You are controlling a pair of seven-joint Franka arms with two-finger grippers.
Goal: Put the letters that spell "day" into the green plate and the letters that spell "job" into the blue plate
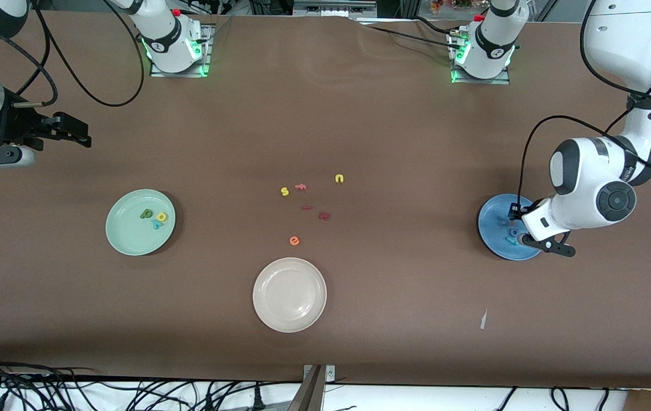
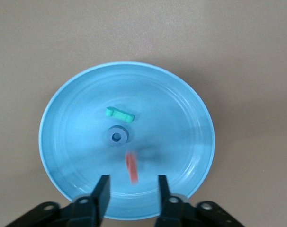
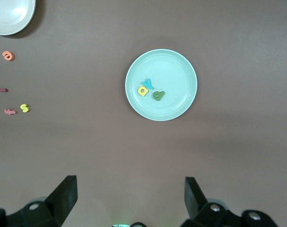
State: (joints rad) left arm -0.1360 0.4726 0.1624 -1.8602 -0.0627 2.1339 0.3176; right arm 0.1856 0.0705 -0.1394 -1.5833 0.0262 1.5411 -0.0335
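The blue plate (image 1: pixel 493 225) (image 2: pixel 77 118) lies at the left arm's end of the table. In it are the teal "j" (image 2: pixel 119 114) and the blue ring "o" (image 2: pixel 117 136). The salmon-red "b" (image 2: pixel 131 167) shows blurred over the plate, free between the spread fingers of my open left gripper (image 2: pixel 132 182) (image 1: pixel 522 231). The green plate (image 1: pixel 128 237) (image 3: pixel 174 75) holds the dark green "d" (image 1: pixel 146 214) (image 3: pixel 158 95), yellow "a" (image 1: pixel 161 217) (image 3: pixel 143 91) and teal "y" (image 1: pixel 157 225) (image 3: pixel 147 84). My right gripper (image 1: pixel 77 132) (image 3: pixel 130 182) waits open and empty at the right arm's end.
A cream-white plate (image 1: pixel 289 294) sits nearest the front camera. Mid-table lie a yellow "s" (image 1: pixel 284 192), a salmon letter (image 1: pixel 301 186), a yellow "n" (image 1: pixel 339 178), two dark red letters (image 1: pixel 306 208) (image 1: pixel 324 216) and an orange "e" (image 1: pixel 294 241). A white scrap (image 1: pixel 483 319) lies near the front edge.
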